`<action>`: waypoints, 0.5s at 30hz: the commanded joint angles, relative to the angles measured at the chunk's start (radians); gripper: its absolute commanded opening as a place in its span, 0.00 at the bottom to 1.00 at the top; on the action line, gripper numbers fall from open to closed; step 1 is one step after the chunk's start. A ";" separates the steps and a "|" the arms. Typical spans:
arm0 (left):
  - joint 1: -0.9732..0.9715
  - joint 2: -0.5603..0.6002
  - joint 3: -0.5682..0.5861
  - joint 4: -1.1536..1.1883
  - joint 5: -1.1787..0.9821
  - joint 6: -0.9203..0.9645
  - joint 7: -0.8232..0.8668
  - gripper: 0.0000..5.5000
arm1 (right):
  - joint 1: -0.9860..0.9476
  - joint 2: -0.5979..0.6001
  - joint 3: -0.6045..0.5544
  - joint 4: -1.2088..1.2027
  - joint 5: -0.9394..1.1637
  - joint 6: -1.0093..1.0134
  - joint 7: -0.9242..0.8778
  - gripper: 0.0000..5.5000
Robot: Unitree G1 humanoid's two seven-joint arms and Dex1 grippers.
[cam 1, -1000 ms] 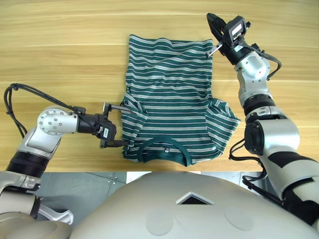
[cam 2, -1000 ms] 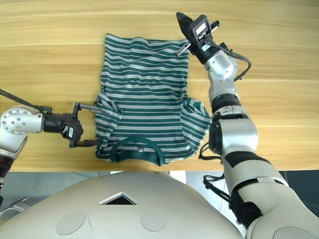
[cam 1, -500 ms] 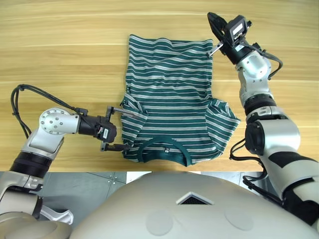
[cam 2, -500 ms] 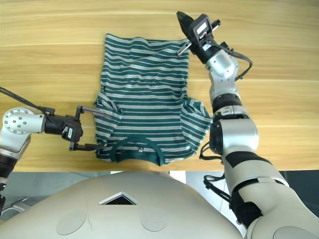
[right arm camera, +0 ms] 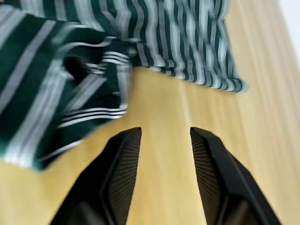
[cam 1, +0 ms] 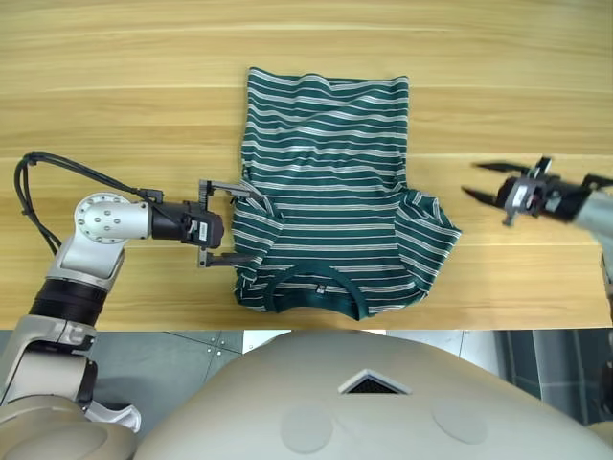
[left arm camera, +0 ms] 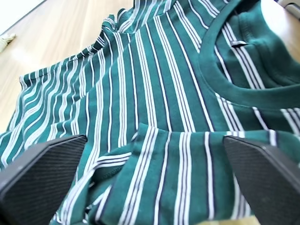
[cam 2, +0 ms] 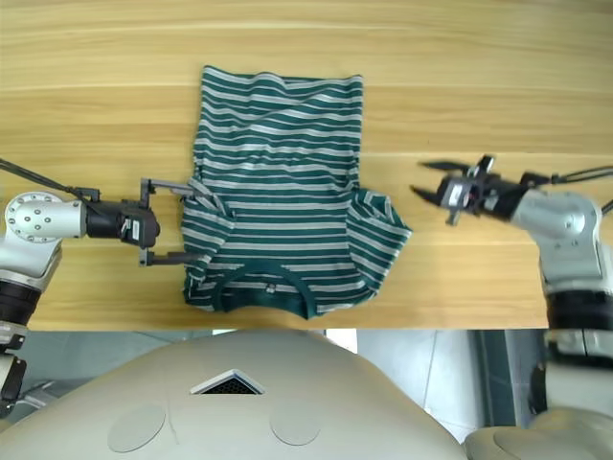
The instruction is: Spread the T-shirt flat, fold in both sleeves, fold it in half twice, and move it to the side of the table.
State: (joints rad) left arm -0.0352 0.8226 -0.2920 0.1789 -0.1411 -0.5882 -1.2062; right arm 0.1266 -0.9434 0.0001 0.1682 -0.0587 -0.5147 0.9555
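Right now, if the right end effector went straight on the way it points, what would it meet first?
The right end effector would cross bare table, then meet the T-shirt, probably its side edge by the bunched right sleeve; how high it travels is unclear.

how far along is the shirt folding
Done: the shirt lies mostly spread on the table. In hand: the open left gripper straddles the left sleeve; the open right gripper hangs beside the rumpled right sleeve. Left: sleeve folds, both halvings, moving it aside.

Plain indoor workspace, going by wooden table and grey floor tiles.
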 commanded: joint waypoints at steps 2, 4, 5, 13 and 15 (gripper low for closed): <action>-0.023 -0.011 0.010 0.007 0.027 -0.001 0.018 0.98 | 0.098 -0.069 -0.054 -0.115 0.012 0.079 0.011 0.35; -0.027 -0.015 0.008 0.008 0.033 0.000 0.022 0.98 | 0.156 -0.096 -0.102 -0.143 0.009 0.096 0.011 0.35; -0.027 -0.016 0.009 0.007 0.036 0.001 0.023 0.98 | 0.186 -0.110 -0.124 -0.162 0.008 0.104 0.012 0.35; -0.039 -0.029 0.008 0.009 0.049 -0.001 0.035 0.98 | 0.249 -0.100 -0.098 -0.251 -0.023 0.173 0.010 0.35; -0.046 -0.030 0.011 0.002 0.047 0.005 0.036 0.98 | 0.251 -0.093 -0.082 -0.256 -0.025 0.175 0.009 0.35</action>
State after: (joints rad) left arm -0.0548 0.7939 -0.2878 0.1863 -0.1029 -0.5870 -1.1705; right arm 0.3758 -1.0405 -0.0981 -0.0748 -0.0708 -0.3467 0.9637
